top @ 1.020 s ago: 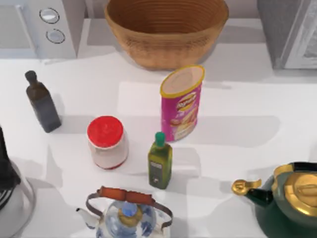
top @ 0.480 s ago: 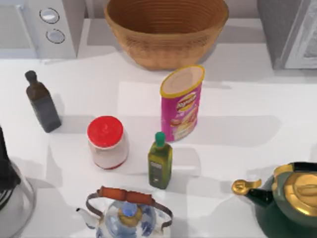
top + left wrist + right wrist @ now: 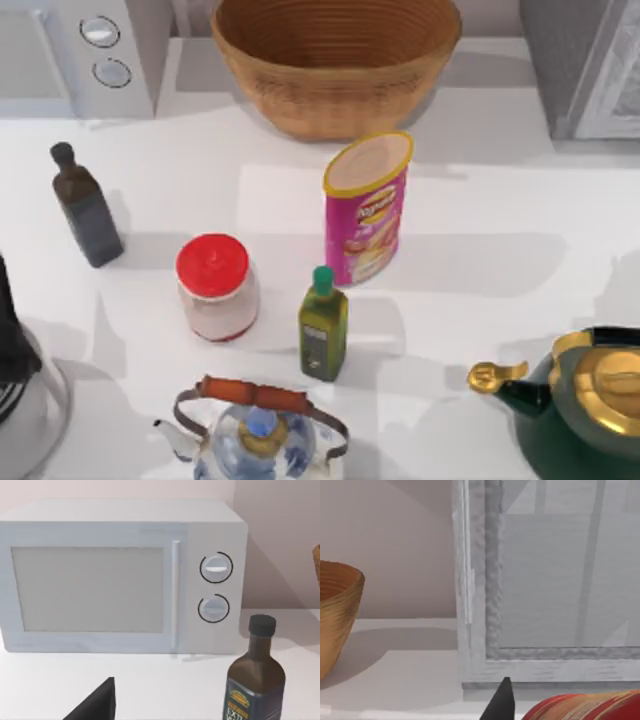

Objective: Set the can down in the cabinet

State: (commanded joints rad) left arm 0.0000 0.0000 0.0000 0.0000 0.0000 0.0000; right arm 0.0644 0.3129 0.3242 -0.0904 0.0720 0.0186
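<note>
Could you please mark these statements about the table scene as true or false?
1. The pink can stands upright in front of the wicker basket. True.
2. The can is already inside the cabinet. False: it stands on the table, well apart from the cabinet at the top view's far right.
3. The jar has a red lid. True.
4. The green-capped bottle lies on its side. False: it stands upright.
5. The microwave has two round dials. True.

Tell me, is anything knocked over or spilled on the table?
No, nothing stands out. The can, red-lidded jar, green bottle and dark bottle all stand upright, and the table looks dry.
</note>
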